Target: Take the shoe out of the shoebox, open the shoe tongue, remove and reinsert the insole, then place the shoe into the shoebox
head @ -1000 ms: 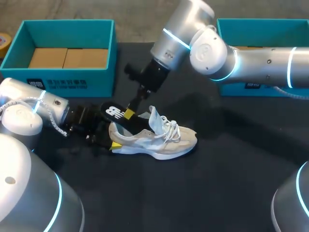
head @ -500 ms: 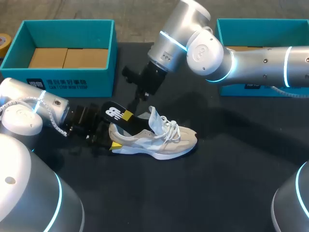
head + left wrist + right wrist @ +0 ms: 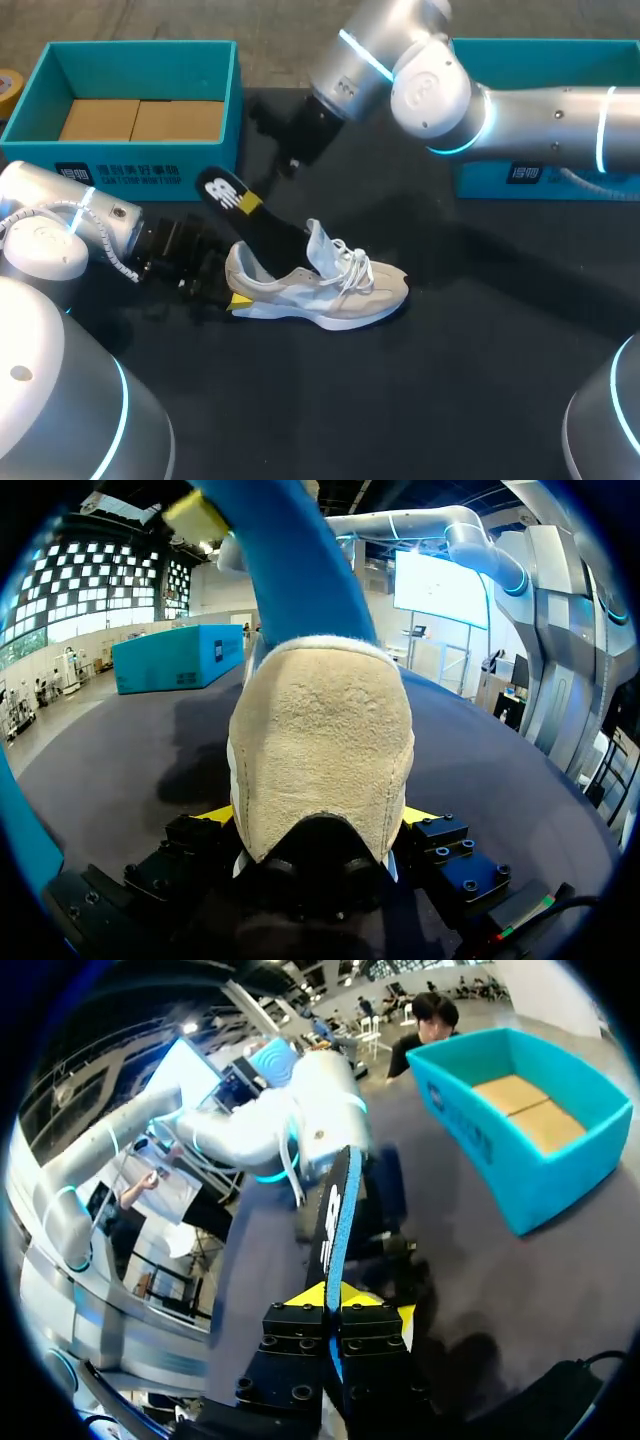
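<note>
A beige and white shoe (image 3: 325,288) lies on its sole on the black table (image 3: 420,400), toe to the right. My left gripper (image 3: 226,284) is shut on its heel (image 3: 320,750), a yellow tip on each side. The black insole (image 3: 232,197) with a white logo slants up and to the left out of the shoe's opening; its front end is still hidden inside. My right gripper (image 3: 251,201) is shut on the insole near its raised heel end. In the right wrist view the insole (image 3: 336,1210) stands edge-on between that gripper's (image 3: 342,1298) yellow tips. The insole's blue underside (image 3: 285,570) rises above the heel.
An open teal shoebox (image 3: 140,172) with brown cardboard inside stands at the back left, close behind the insole. A second teal box (image 3: 520,60) stands at the back right, partly behind my right arm. Bare black tabletop lies in front of the shoe.
My right gripper shut on the insole and drew it up and back to the left, so more of it stands out of the shoe. Left gripper and shoe stayed put.
</note>
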Robot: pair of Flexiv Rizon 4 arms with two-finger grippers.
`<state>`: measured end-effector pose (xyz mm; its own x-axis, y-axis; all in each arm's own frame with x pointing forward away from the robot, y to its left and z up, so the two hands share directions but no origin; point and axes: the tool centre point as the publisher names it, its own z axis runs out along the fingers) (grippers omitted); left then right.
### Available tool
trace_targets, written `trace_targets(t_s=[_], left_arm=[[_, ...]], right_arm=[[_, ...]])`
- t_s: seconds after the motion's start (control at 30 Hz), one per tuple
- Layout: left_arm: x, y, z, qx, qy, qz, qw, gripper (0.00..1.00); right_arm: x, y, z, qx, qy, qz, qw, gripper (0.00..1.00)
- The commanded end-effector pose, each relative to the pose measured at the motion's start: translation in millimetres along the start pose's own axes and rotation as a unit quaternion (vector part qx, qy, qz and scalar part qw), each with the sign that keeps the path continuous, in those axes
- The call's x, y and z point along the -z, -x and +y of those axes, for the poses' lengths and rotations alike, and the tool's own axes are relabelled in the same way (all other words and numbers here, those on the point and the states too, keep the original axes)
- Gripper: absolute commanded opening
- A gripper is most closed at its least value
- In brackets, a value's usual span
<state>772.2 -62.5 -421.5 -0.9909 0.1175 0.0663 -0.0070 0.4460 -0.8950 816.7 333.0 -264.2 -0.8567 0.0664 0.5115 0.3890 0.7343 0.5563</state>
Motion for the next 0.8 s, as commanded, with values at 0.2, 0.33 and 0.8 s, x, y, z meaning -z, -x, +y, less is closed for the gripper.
trace_targets(t_s=[0.2, 0.33, 0.8], left_arm=[[-0.7, 0.9, 1.0, 0.000, 0.000, 0.000, 1.000, 0.00], [-0.7, 0.9, 1.0, 0.000, 0.000, 0.000, 1.000, 0.00], [-0.7, 0.9, 1.0, 0.000, 0.000, 0.000, 1.000, 0.00]], right_arm=[[34.6, -16.8, 42.2, 0.005, 0.028, -0.035, 0.999, 0.00], [45.6, -21.6, 62.2, 0.015, 0.037, -0.048, 0.998, 0.00], [65.7, -29.6, 103.1, 0.039, 0.069, -0.063, 0.995, 0.00]])
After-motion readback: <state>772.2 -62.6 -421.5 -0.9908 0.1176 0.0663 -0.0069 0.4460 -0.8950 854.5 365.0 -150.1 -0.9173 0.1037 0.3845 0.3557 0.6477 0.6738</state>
